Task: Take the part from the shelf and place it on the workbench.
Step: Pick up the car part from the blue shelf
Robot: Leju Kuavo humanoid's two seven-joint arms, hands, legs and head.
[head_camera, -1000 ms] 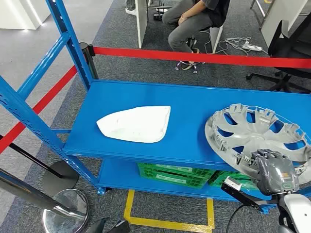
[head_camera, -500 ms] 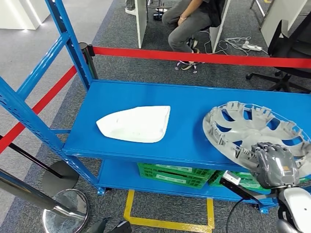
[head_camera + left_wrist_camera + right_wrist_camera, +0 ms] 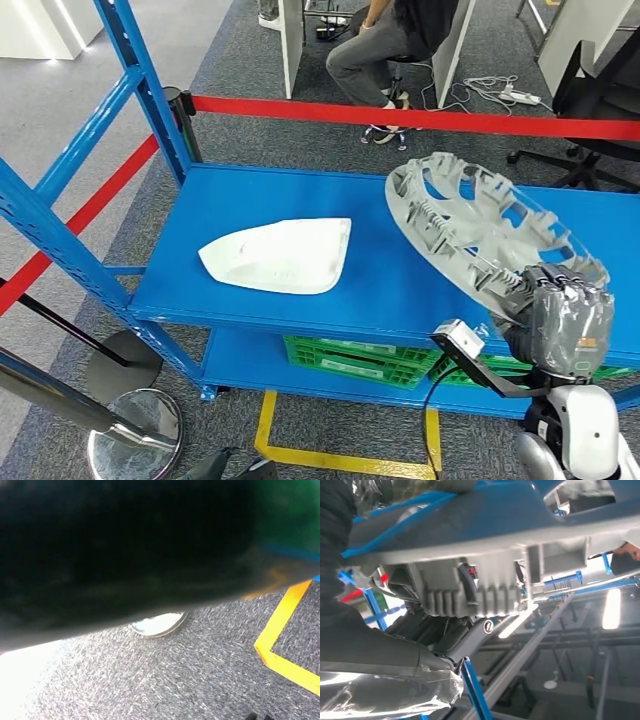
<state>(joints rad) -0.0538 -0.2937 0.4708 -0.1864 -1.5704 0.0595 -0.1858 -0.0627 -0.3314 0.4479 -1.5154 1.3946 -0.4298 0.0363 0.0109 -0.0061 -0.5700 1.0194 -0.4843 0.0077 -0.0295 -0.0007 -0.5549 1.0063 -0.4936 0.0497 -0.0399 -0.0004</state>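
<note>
A grey spoked wheel cover (image 3: 475,220) hangs tilted above the right part of the blue shelf board (image 3: 377,275), its far edge raised. My right hand (image 3: 566,320), wrapped in clear film, grips the cover's near rim at the shelf's front edge. The right wrist view shows the cover's ribbed grey underside (image 3: 478,587) close up, with my thick grey thumb (image 3: 384,655) under it. A white curved plastic part (image 3: 279,255) lies flat on the left half of the shelf board.
Blue shelf uprights (image 3: 136,70) rise at the left. Green crates (image 3: 355,360) sit on the lower shelf. A red barrier tape (image 3: 423,118) runs behind the shelf, with a seated person (image 3: 377,45) beyond. A chrome post base (image 3: 136,430) and yellow floor tape (image 3: 340,462) lie below.
My right hand has lifted the wheel cover off the shelf board and tipped it up, moving it left and away from me. The white part has not moved.
</note>
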